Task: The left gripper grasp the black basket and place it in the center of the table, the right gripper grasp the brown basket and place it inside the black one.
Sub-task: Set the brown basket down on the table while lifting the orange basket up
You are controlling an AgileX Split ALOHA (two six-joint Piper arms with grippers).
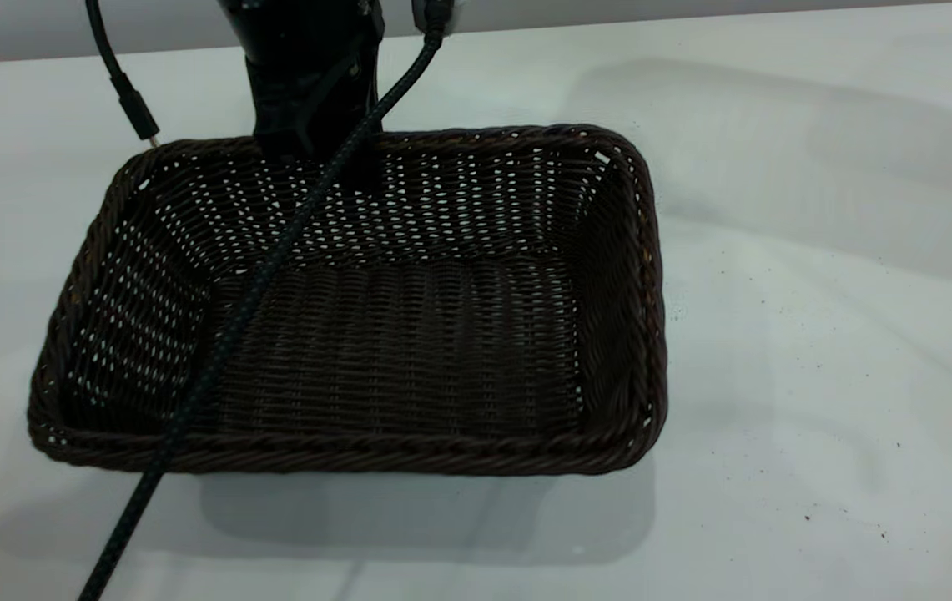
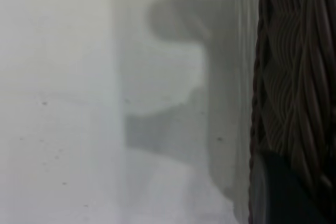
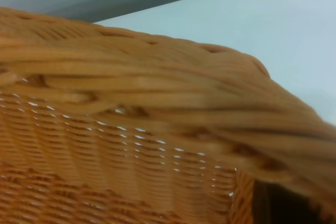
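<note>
- Wicker of very dark brown-black strands forms the shallow rectangular black basket [image 1: 409,351], which rests flat on the table [image 1: 818,351], a broad pale white, slightly glossy top with a few tiny dark specks on its right part.
- The basket lies left of centre in the exterior view, empty inside, with its twisted rope-like rim unbroken all round.
- The left gripper [image 1: 313,125], a blocky glossy black arm end, comes down from the top edge of that view and meets the basket's far rim; whether its fingers are open or closed on the rim cannot be told, since they are hidden behind the housing and the weave.
- A black braided cable [image 1: 259,275] runs slanting from the gripper across the basket to the lower left corner, and a thin black plug lead [image 1: 129,96] hangs beside the arm.
- The left wrist view shows the dark weave [image 2: 294,77] very close, with bare table and a grey shadow next to it.
- The right wrist view is filled by the braided rim and flaring side of the orange-tan wicker brown basket [image 3: 157,103], with pale table beyond it; its place relative to the black basket cannot be told.
</note>
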